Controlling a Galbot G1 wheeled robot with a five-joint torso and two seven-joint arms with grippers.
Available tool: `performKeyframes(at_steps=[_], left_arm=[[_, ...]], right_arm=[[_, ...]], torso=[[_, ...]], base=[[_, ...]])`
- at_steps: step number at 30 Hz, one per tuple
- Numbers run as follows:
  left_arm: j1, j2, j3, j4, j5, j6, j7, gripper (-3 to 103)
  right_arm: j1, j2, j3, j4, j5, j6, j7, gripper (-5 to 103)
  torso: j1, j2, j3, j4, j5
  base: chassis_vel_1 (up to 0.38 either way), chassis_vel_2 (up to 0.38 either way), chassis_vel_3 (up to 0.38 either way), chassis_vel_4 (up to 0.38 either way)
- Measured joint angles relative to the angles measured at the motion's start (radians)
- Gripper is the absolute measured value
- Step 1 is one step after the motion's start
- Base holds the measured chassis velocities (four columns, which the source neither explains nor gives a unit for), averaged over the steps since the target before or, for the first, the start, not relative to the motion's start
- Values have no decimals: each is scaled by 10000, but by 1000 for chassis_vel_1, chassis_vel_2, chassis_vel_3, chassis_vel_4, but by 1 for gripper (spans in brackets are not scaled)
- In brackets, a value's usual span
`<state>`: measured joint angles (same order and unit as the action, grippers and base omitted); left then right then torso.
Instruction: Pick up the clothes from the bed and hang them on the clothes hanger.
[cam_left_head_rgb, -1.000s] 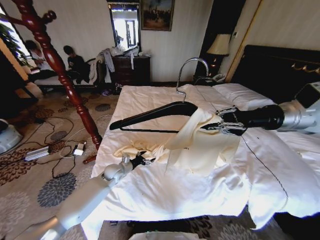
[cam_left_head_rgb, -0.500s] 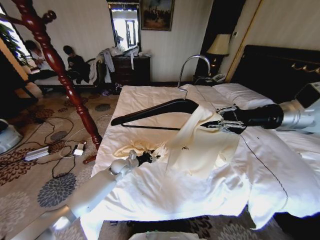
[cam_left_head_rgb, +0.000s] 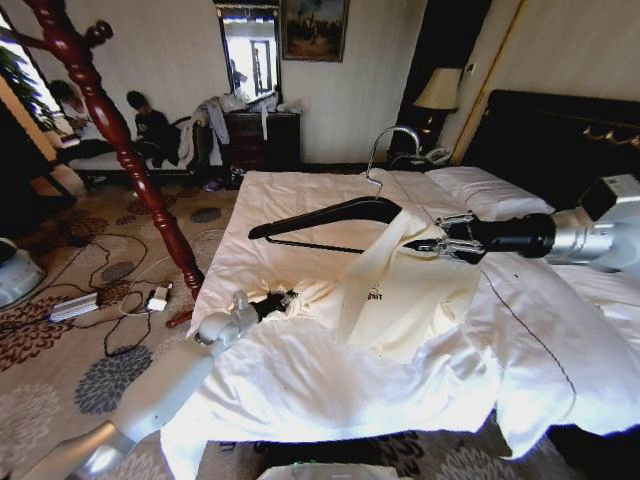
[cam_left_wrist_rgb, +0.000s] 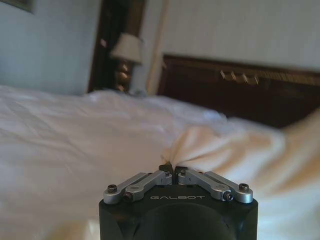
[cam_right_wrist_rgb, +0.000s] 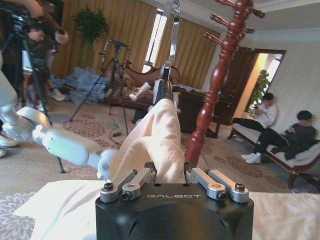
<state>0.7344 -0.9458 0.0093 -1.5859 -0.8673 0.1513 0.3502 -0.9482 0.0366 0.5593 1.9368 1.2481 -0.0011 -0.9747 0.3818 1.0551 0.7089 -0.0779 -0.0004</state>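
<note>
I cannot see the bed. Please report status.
Left gripper shut on cream garment edge. Right gripper shut on garment at clothes hanger. Nothing blocking.

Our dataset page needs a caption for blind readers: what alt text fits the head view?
Over a wide white-quilted bed, the right end effector holds up a cream shirt draped on a thin black hanger, while the left end effector pinches the shirt's sleeve low on the quilt. A dark red wooden coat stand rises at left.

The wide bed with a rumpled white quilt (cam_left_head_rgb: 330, 385) carries white pillows (cam_left_head_rgb: 490, 190) near its black headboard (cam_left_head_rgb: 560, 135). A cream garment (cam_left_head_rgb: 400, 300) lies partly on the quilt.
</note>
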Motion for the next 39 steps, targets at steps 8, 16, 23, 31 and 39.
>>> performKeyframes(at_steps=[8,16,23,31,39], left_arm=[[-716,990,-804,-1072,-2462,482,-917,0],[192,2278,-815,-2158,-1440,577,-2140,0],[3100,2457,-587,-4028,1321,409,-3184,0],[3865,2822,-735,-4915,2363,151,-3353,0],[3304,3205,-1458,-5623,1723,-372,-3353,0]], right_arm=[[-416,730,-405,69,-904,30,1538,20],[-534,1422,-499,159,-1286,50,1764,20],[-1092,2164,-388,367,-1637,304,2629,20],[-1417,2864,-252,-195,-1984,483,3119,20],[-1030,3023,-93,-1182,-1800,706,3434,20]], torso=[[1,0,0,-1,4],[1,0,0,3,-1],[-1,1,-2,1,-3],[0,1,-2,-4,3],[0,1,-1,-2,5]], base=[[0,0,0,0],[0,0,0,0],[0,0,0,0],[0,0,0,0],[0,0,0,0]])
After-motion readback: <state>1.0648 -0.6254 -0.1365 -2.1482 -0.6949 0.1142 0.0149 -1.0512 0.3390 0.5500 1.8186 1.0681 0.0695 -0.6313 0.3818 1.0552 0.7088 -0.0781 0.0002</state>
